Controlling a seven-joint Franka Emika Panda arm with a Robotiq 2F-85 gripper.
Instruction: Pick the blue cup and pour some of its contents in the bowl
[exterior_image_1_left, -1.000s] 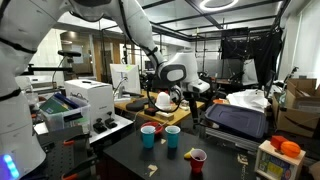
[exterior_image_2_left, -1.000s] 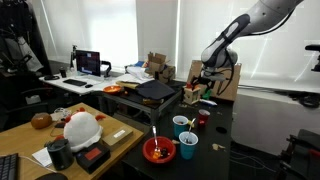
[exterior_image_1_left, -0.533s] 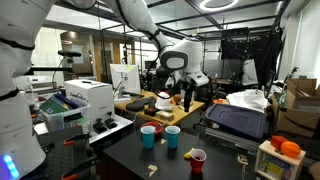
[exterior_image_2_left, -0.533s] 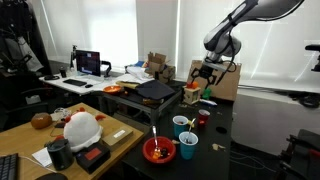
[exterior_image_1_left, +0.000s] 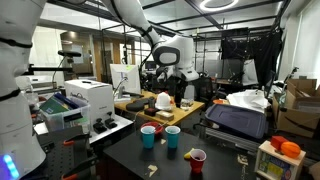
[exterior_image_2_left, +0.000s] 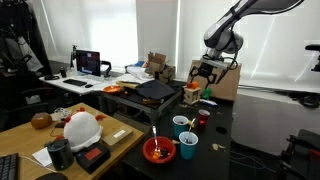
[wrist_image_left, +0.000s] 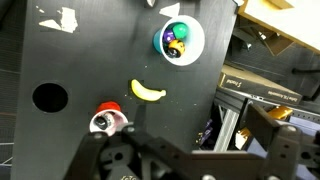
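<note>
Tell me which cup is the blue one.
The blue cup beside the red bowl, nearest the camera in an exterior view. The cup behind it is also blue; the small cup farther back is red.

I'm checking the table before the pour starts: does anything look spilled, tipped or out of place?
Nothing looks spilled or tipped. The blue cups and the red cup near them stand upright. The only oddity is a banana lying loose on the black table among the cups.

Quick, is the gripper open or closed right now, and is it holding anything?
Gripper: open, holding nothing, up in the air.
</note>
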